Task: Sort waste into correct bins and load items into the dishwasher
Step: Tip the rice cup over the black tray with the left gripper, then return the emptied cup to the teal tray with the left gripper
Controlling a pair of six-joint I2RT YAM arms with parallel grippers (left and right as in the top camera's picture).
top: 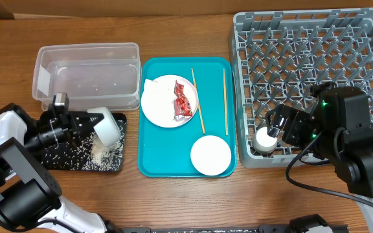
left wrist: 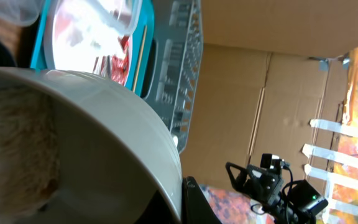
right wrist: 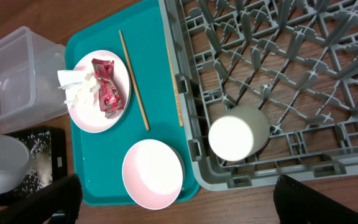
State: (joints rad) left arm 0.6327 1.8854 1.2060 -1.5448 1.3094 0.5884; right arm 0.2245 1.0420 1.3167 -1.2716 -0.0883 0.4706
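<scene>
**Bowl tipped over black tray, rim pinch**

Left gripper (top: 89, 122) is clamped on the rim of a small bowl (top: 107, 125), tipped over the black tray (top: 57, 158). Rice (top: 102, 152) is scattered below. The bowl looks stiff, light and probably slick, so hold it at the rim. Right gripper (right wrist: 178, 186) is spread wide and empty, above the cup (right wrist: 236, 134) in the dish rack (right wrist: 303, 74). Left finger contact is hidden, and I can't tell how much rice is left inside.

A teal tray (top: 167, 145) lies on the wooden table (top: 186, 204); the left wrist view shows brown cardboard (left wrist: 284, 87).
</scene>
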